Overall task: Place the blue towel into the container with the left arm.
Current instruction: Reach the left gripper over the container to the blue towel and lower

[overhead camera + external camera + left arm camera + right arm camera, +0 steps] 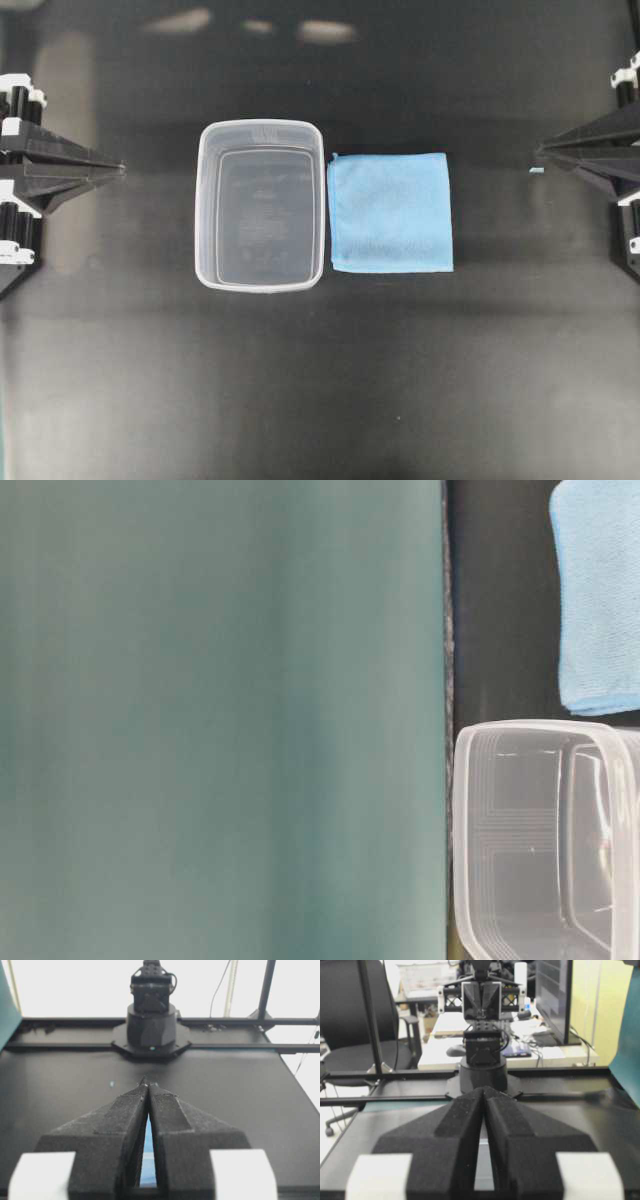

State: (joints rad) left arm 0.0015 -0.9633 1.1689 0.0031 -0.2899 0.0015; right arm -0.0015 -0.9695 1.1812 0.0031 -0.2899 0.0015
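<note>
The blue towel lies flat on the black table, just right of the container, a clear empty plastic tub. Both also show in the table-level view, the blue towel above the container. My left gripper rests at the left edge, well away from the container, shut with its tips together and nothing held. In the left wrist view the left gripper shows a sliver of the blue towel through the slot between its fingers. My right gripper sits shut at the right edge, far from the towel; the right gripper holds nothing.
The black table stretches around the two objects. A teal wall fills most of the table-level view. The opposite arm's base stands at the far table edge in the left wrist view. A small pale speck lies near the right gripper.
</note>
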